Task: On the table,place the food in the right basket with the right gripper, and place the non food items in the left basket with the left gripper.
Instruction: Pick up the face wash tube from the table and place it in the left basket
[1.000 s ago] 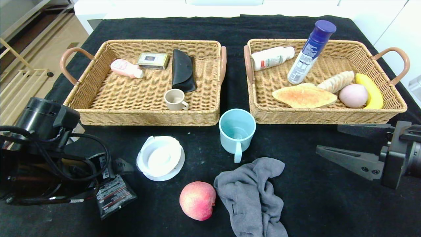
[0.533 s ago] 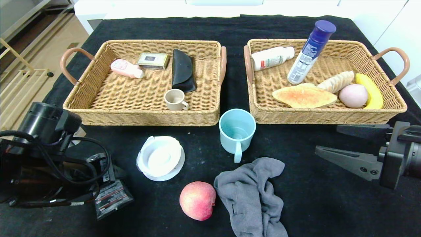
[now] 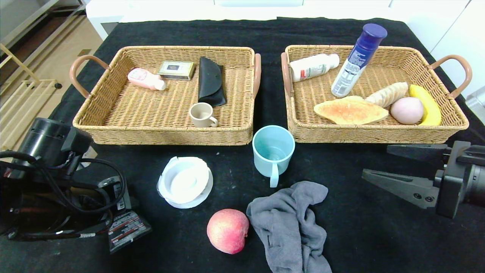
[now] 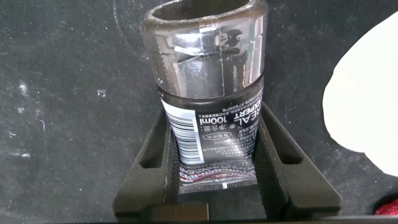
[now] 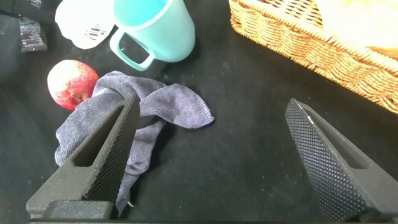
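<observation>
A red-pink peach [image 3: 227, 236] lies on the black table [image 3: 363, 235] near the front, beside a grey cloth [image 3: 291, 223]; it also shows in the right wrist view [image 5: 73, 83]. The striped croissant [image 3: 387, 94] lies in the right basket [image 3: 379, 134]. My left gripper [image 3: 121, 212] is at the front left, in front of the left basket [image 3: 166, 134]. It is shut on a black tube [image 3: 129, 227], which sits pinched between its fingers in the left wrist view [image 4: 214, 143]. My right gripper [image 3: 376, 161] is open and empty, low over bare table right of the cloth [image 5: 155, 106].
A light blue mug [image 3: 273, 151] and a white lid [image 3: 185, 182] stand between the baskets and the peach. The left basket holds a small cup, a black pouch, a box and a pink bottle. The right basket holds flat bread, a banana, a pale ball and two bottles.
My left arm has barely moved, and its gripper has closed on the black tube. The right gripper has barely moved.
</observation>
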Controlling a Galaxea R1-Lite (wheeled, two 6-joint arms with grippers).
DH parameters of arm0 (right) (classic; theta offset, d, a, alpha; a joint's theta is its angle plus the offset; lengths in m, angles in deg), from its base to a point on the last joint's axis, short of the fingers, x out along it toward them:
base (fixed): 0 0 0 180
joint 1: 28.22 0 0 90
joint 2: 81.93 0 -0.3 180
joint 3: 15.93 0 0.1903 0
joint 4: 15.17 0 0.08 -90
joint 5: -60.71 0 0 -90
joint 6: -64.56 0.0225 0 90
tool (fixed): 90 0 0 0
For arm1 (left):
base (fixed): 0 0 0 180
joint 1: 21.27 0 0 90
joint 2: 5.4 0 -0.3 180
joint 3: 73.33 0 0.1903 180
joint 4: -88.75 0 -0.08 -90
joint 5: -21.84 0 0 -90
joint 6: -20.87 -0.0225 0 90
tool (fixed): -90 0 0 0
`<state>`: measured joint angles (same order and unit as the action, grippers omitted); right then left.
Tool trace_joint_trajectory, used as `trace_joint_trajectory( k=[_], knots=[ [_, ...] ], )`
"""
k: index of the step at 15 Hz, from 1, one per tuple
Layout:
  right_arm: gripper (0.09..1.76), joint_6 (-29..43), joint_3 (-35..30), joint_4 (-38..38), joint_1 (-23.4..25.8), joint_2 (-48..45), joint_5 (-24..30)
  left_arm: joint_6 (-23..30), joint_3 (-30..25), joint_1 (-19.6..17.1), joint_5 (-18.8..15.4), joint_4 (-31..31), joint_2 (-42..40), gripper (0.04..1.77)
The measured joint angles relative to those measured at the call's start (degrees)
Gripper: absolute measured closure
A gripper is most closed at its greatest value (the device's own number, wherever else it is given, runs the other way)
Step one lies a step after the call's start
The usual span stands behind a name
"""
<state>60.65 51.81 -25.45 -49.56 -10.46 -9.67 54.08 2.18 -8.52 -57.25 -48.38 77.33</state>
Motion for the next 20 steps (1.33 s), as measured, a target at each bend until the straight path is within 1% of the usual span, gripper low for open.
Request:
trace_joint_trajectory(
  k=[9, 11, 16, 20],
  knots=[
    [0.14, -0.17, -0.24, 0.01, -0.09, 0.38, 0.05, -0.27, 0.04, 0.01, 0.06, 0.26, -0.16, 1.09],
    [0.14, -0.26, -0.24, 0.01, -0.11, 0.44, 0.02, -1.10, -0.10, 0.26, 0.13, 0.63, -0.73, 1.12],
    [0.14, -0.30, -0.33, 0.01, -0.13, 0.55, 0.02, -3.44, 0.65, 0.48, -0.63, 0.89, -6.80, 1.16],
    [0.14, -0.26, -0.44, 0.01, -0.33, 0.52, 0.02, -4.50, 4.74, 0.48, -0.69, 0.01, -11.13, 1.17]
  ],
)
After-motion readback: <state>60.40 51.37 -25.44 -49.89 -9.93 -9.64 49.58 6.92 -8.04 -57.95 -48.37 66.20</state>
